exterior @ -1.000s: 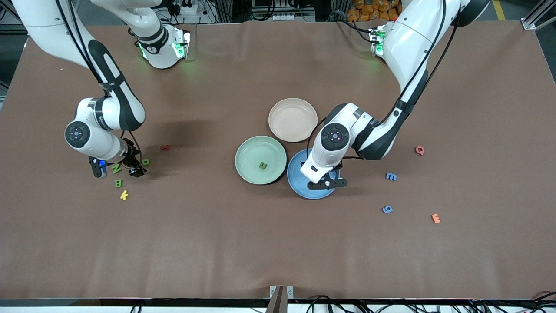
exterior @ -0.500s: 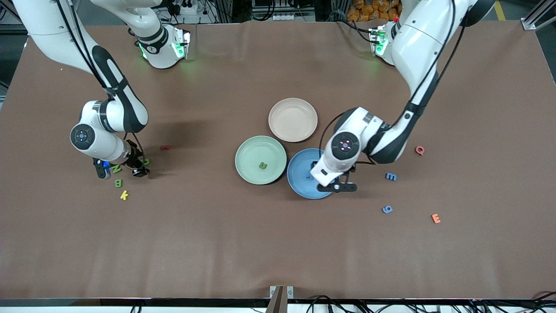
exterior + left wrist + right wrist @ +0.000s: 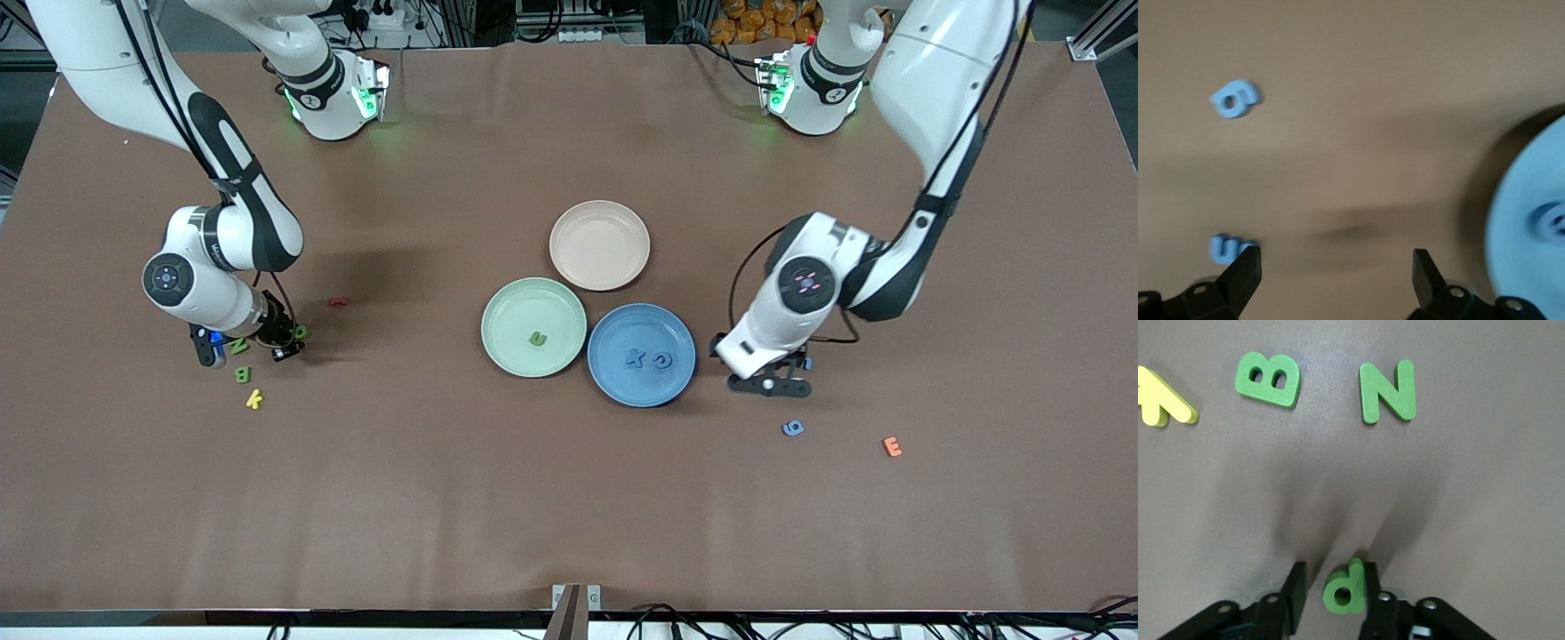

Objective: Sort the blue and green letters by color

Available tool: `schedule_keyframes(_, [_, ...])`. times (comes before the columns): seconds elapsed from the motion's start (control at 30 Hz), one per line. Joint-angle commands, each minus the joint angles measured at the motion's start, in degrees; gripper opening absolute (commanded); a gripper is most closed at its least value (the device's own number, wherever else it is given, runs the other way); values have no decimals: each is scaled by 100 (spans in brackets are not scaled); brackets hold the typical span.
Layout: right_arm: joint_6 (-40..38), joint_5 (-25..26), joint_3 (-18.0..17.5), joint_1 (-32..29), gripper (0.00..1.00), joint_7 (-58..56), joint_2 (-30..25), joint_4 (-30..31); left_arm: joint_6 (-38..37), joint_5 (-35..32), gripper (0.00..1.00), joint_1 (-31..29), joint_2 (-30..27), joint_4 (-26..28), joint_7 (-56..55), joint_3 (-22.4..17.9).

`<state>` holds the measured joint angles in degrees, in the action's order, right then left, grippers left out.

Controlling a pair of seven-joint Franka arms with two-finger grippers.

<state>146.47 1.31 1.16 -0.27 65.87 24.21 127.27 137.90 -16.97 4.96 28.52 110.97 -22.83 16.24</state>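
So the table (image 3: 498,498) is sitting under a matte brown cover with a slightly fuzzy look, and three round shallow plates are huddling together in the middle of it, rims touching or nearly so: a beige plate (image 3: 599,213), a pale green plate (image 3: 511,307) and a blue plate (image 3: 613,378). All three are looking smooth and matte, like plastic.

The letters are chunky little foam-looking blocks with flat faces and squared edges. A green u (image 3: 538,339) is lying in the green plate, and a blue X (image 3: 634,357) and blue G (image 3: 662,360) are lying side by side in the blue plate.

The left tool (image 3: 772,384) is hanging low over the table just beside the blue plate, toward the left arm's end, with its dark fingers spread wide and nothing between them. In the left wrist view a blue m (image 3: 1228,247) is peeking out right next to one fingertip, and a blue g (image 3: 792,428) is lying on the table nearer the front camera. An orange E (image 3: 892,446) is sitting further toward that end of the table.

At the right arm's end, the right tool (image 3: 1331,587) is down at the table with its fingers sitting on both sides of the green p (image 3: 1343,587), one pad touching it, the other looking just a sliver off. The green N (image 3: 1387,391) and green B (image 3: 1269,379) are lying flat close by, with a yellow k (image 3: 254,399) just beside the B, nearer the front camera. A small red letter (image 3: 338,302) is lying a bit toward the plates.
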Motion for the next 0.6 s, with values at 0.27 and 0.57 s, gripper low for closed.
schedule_keyframes(0.27, [-539, 36, -98, -26, 0, -40, -75, -184, 702, -148, 100, -1436, -620, 1145, 1183, 705])
schedule_keyframes(0.57, [-874, -17, -352, -26, 0, 31, -163, -396, 1248, -166, 100, -1692, -515, 1401, 1553, 714])
